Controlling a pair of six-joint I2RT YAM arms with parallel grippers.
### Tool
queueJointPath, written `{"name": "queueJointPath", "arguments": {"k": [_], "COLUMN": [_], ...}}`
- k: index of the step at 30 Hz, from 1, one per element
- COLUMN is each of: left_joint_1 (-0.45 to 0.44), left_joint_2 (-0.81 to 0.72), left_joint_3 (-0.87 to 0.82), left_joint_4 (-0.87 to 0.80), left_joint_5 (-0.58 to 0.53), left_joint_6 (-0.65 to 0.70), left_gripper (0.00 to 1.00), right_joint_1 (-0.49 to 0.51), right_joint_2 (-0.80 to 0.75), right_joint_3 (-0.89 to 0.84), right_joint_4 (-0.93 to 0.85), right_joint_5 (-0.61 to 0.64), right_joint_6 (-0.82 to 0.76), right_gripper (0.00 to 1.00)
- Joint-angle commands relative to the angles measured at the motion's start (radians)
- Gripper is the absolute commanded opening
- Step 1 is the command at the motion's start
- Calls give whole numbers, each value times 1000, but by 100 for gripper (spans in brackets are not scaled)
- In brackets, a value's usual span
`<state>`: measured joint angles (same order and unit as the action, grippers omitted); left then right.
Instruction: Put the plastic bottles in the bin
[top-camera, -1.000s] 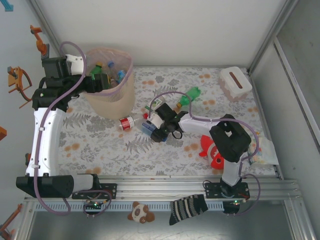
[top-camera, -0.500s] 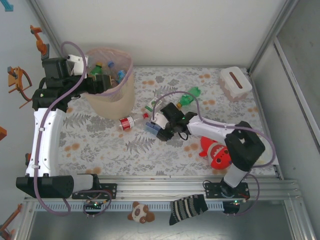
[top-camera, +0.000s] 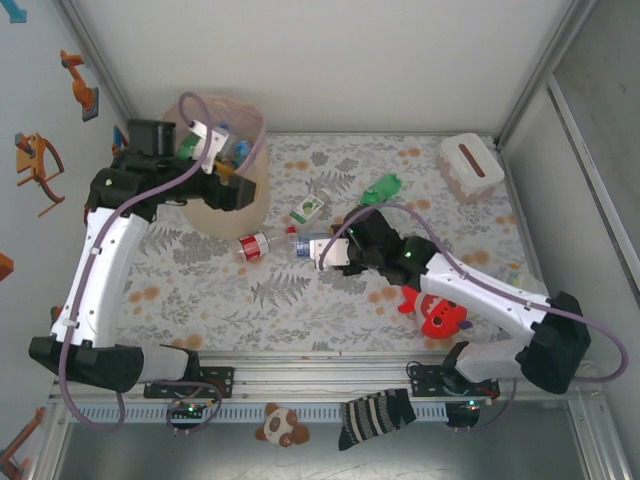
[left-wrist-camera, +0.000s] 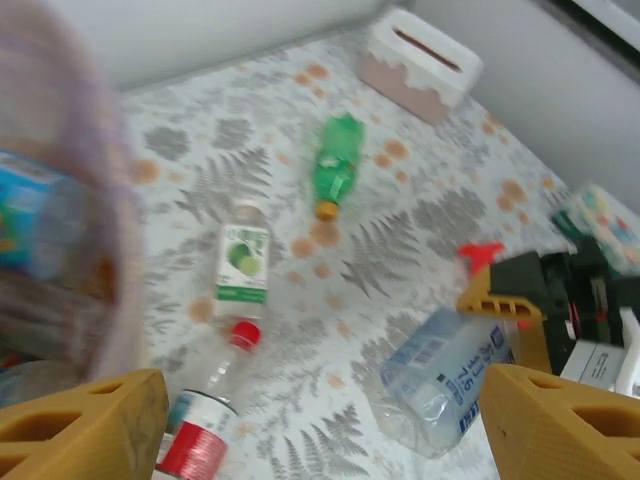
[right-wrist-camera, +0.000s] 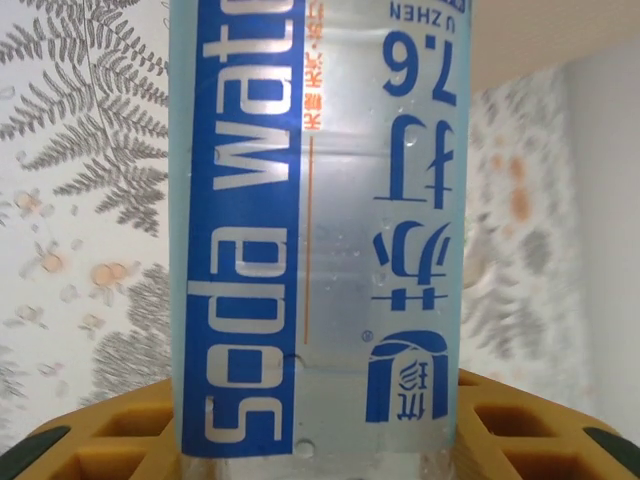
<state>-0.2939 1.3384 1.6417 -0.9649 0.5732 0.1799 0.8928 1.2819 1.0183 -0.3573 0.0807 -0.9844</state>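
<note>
Gripped across its label near table centre: soda water bottle (right-wrist-camera: 315, 230), pinched between the fingers of the right gripper (top-camera: 337, 252), probably for carrying to the bin (top-camera: 248, 205) at ten o'clock. Above that bin's rim, left gripper (top-camera: 225, 180) spread wide and empty. Red-capped bottle (top-camera: 255, 244) loose at nine o'clock.

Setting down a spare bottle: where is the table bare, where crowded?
Bare: cloth between left arm and red-label bottle, and between green bottle and white box. Crowded: centre, around the soda water bottle in the right gripper.
</note>
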Motion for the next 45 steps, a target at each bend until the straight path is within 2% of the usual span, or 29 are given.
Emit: {"name": "queueJointPath", "arguments": {"k": [1, 8, 14, 24, 37, 42, 45], "left_joint_1": [-65, -190, -283, -361, -372, -373, -371], "left_joint_2": [26, 71, 111, 174, 189, 181, 181], "left_joint_3": [27, 43, 43, 67, 91, 93, 97], "left_joint_4": [-127, -246, -316, -352, -383, -383, -386], "left_joint_5": [44, 66, 78, 77, 81, 72, 58], "left_joint_6": [108, 170, 212, 241, 270, 276, 276], "left_gripper": [85, 90, 91, 87, 64, 61, 59], "right_joint_1": [33, 131, 191, 235, 254, 257, 258], "right_joint_2": [-41, -82, -111, -138, -132, -131, -132], "right_joint_3": [41, 63, 67, 102, 120, 120, 124], "right_joint_4": [6, 78, 154, 155, 116, 106, 88], "right_joint_5": [91, 213, 232, 195, 197, 198, 197], "right_joint_6": [-245, -502, -628, -645, -646, -643, -626], "right_gripper": [40, 36, 33, 33, 34, 39, 51]}}
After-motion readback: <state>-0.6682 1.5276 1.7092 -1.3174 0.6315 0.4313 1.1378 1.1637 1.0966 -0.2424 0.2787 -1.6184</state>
